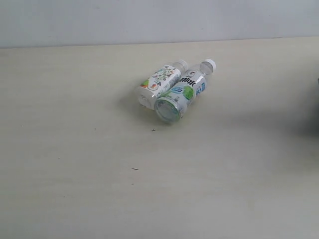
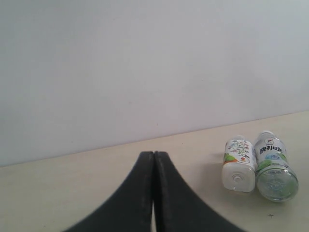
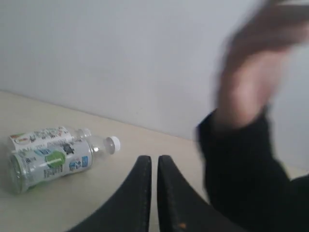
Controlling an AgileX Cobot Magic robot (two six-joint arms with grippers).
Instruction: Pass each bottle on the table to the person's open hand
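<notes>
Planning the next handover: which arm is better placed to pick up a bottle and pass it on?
Probably the right. The person's hand shows only in the right wrist view, close beside the right gripper, and the green-label bottle and white-label bottle lie on the table before it too.

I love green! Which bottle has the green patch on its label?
The right-hand bottle in the exterior view, which has blue print on it too. The other bottle beside it has a white label with tiny colourful pictures.
</notes>
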